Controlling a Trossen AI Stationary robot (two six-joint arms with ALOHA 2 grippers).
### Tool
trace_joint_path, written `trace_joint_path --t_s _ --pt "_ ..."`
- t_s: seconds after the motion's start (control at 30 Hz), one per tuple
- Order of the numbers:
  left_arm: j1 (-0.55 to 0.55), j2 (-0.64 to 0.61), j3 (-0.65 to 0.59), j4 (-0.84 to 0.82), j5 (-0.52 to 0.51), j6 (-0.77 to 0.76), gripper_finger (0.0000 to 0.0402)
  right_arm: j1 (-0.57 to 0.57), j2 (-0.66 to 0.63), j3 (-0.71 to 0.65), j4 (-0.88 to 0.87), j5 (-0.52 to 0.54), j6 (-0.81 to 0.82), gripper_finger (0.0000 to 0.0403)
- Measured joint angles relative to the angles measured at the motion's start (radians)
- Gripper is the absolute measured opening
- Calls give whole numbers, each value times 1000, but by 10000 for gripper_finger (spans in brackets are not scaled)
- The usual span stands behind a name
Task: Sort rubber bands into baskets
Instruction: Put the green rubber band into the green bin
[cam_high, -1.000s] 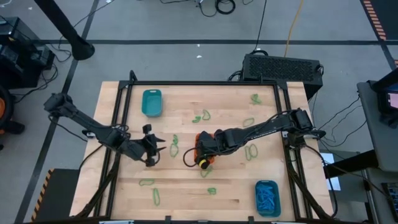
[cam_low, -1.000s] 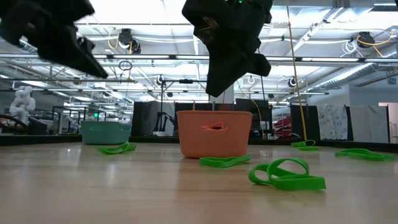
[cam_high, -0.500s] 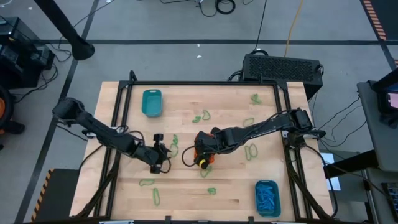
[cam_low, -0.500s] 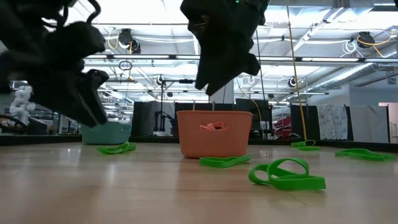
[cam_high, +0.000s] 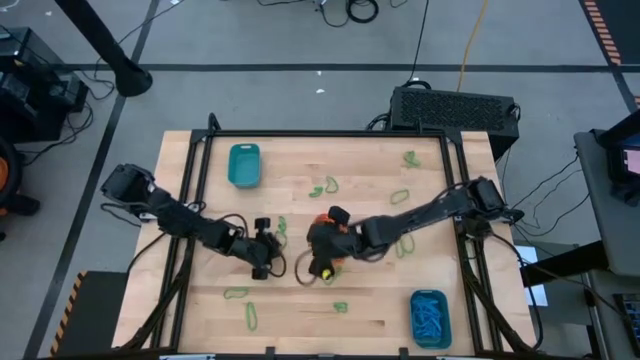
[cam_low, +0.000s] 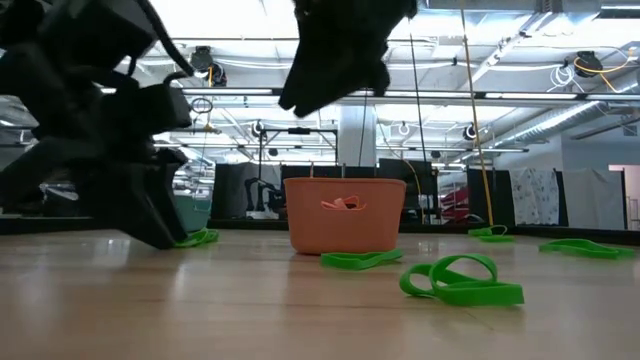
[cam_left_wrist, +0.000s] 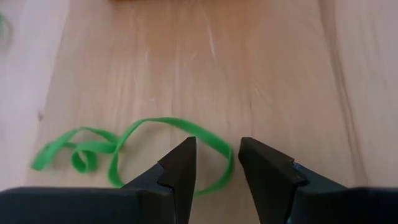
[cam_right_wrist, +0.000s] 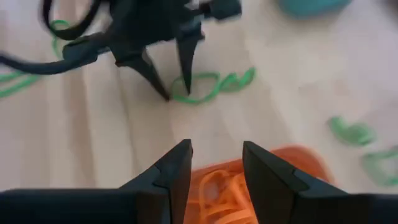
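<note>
From above, the left gripper (cam_high: 268, 250) is low over the desk (cam_high: 300, 310), but the left wrist view shows why: its fingers (cam_left_wrist: 180, 168) stand slightly apart, straddling one end of a curled green rubber band (cam_left_wrist: 124, 149) lying flat, nothing clamped yet. The right gripper (cam_high: 318, 243) hangs over the orange basket (cam_right_wrist: 249, 193), jaws apart and empty; its wrist view shows orange bands (cam_right_wrist: 217, 186) inside, right below it. 1 teal basket (cam_high: 243, 165) sits far beyond the left gripper.
</note>
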Motion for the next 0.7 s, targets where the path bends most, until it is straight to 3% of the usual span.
trace_joint_path --t_s 0.2,0.4,0.57,0.7 --pt "20 7 1 -2 34 -87 120 93 -13 0 14 275 -162 135" --pt "20 8 0 -17 64 -176 15 130 -104 -1 -53 334 -214 135" --pt "21 -37 15 -53 68 -224 4 152 -178 -1 -142 337 -184 135" --pt "23 -142 72 -181 36 -220 3 180 -186 -12 -220 333 -147 134"
